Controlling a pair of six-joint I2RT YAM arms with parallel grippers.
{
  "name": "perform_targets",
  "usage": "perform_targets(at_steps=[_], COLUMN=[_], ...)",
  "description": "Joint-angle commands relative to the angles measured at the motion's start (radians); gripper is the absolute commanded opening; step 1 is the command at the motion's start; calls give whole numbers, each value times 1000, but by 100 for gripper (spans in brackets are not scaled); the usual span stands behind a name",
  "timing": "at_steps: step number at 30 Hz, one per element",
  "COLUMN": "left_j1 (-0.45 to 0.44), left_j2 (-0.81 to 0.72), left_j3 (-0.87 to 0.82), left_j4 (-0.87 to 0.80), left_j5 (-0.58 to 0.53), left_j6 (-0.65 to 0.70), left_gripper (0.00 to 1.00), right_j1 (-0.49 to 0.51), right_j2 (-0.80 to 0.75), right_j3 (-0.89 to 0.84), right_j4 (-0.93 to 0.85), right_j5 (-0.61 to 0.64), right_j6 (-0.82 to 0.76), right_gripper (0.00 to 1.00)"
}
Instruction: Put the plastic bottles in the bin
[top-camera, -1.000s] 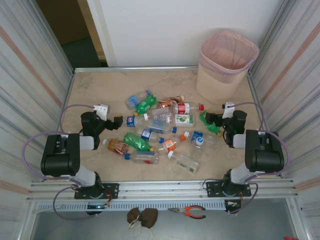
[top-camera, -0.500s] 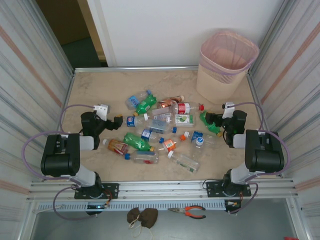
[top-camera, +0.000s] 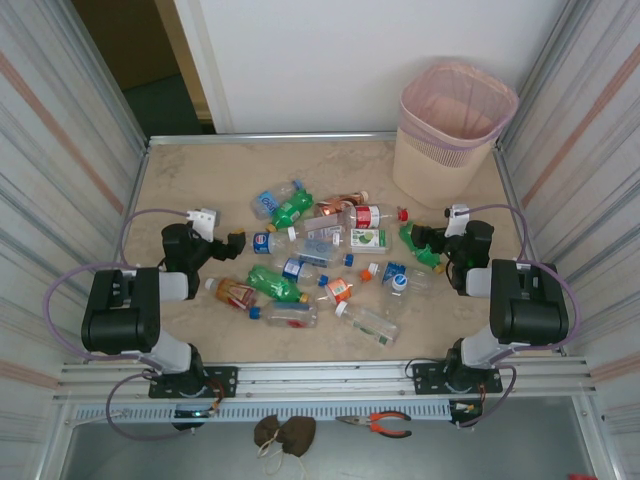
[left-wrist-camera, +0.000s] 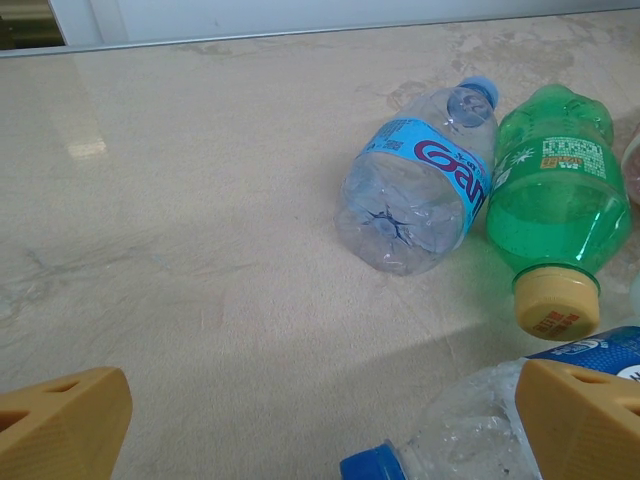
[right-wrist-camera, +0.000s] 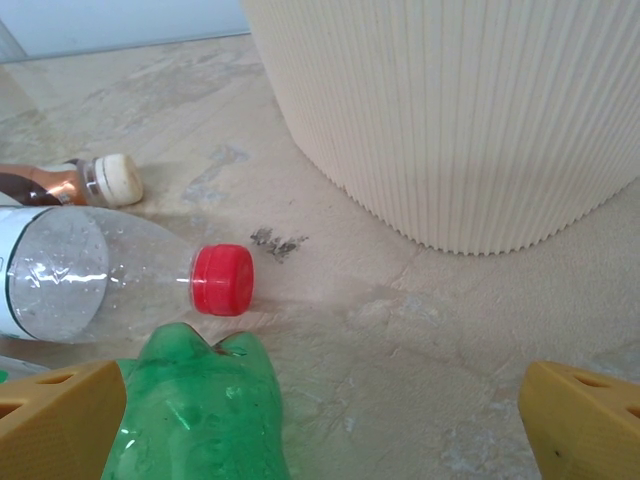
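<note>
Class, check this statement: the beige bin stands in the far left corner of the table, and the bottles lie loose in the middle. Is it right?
Not quite. The bin stands in the far right corner of the table, not the left, as the top external view shows. The bottles do lie loose in the middle.

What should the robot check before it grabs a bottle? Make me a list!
1. Bin standing upright, top open: ok.
2. Left gripper open: ok.
3. Right gripper open: ok.
4. Green bottle centred in the right gripper: not ok, it lies off to one side.
5. Blue-capped bottle centred in the left gripper: not ok, also off to one side.
</note>
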Motion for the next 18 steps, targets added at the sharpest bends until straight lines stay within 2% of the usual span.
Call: perform_targets(at_steps=[1,5,13,18], left_j1=[-12,-15,-15,-18], left_j2=[-35,-50,-151,-240], left_j3=[11,1,66,91], left_j4=[-17,-8,-198,-304], left_j5=[-39,-63,-117,-208], left_j6=[20,14,-13,-72], left_gripper=[99,99,99,99], right_j1=[0,1,4,22], right_j2=[-34,-73,-173,-258], right_j3=[7,3,43,109], right_j4=[-23,-45,-200,-397], right_j5=[32,50,78,94], right_j6=[3,12,19,29], right_gripper=[99,99,99,99])
